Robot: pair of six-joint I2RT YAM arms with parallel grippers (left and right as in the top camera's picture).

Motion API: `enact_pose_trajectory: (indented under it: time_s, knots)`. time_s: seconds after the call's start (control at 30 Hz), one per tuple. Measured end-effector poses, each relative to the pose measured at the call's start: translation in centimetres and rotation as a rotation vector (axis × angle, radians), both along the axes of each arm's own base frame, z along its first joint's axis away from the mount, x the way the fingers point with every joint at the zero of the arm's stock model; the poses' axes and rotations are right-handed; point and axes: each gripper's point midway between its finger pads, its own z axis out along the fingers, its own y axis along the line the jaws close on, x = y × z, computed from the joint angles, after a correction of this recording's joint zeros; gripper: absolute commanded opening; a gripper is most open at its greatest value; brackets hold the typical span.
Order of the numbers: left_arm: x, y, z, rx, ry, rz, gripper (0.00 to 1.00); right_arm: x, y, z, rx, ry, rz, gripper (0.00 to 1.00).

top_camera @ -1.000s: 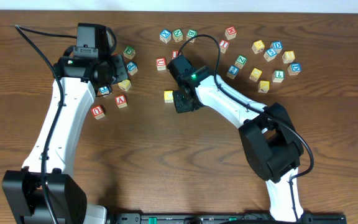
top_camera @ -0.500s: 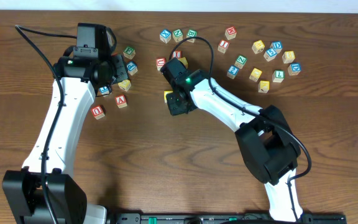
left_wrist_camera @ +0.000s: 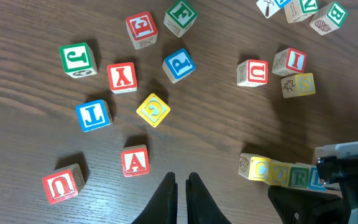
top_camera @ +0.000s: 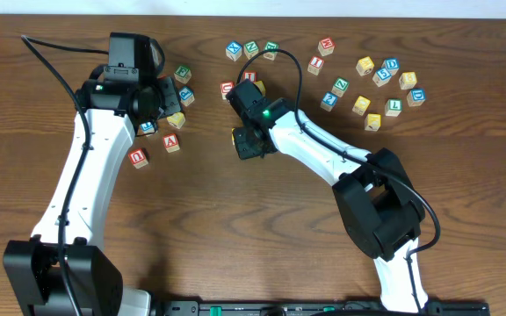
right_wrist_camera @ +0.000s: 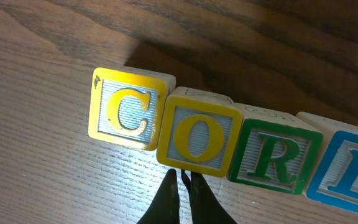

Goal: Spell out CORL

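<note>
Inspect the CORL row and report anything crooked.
The C cube looks slightly off: it sits a little out of line with the O cube, R cube and L cube, making a small step at that end. Otherwise the row reads cleanly, cubes side by side.

Front half of counter (top_camera: 209, 228) between arms bare: broad lane. Bare wood also beyond right arm (top_camera: 323, 156). Far side cluttered: cube cluster (top_camera: 385, 83) far right, cube trio (top_camera: 250, 48) far centre. CORL row (left_wrist_camera: 278, 173) blocked on near side by right fingers (right_wrist_camera: 166, 199), pressed together just before O cube (right_wrist_camera: 197, 138). Bare strip between row and A cube. Left fingers (left_wrist_camera: 163, 202) closed; A cube (left_wrist_camera: 134, 160) just beside, clear wood ahead up to G cube (left_wrist_camera: 153, 109).
</note>
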Motion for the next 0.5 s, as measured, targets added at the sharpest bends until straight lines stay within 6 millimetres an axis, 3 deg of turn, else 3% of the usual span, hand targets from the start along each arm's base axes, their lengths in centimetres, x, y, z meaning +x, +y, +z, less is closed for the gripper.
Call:
enact_pose_trajectory:
  time_s: [0.5]
  knots:
    - [0.0, 0.0, 0.0, 0.0, 0.0, 0.0, 0.07, 0.29, 0.22, 0.11, 0.009, -0.012, 0.0, 0.04]
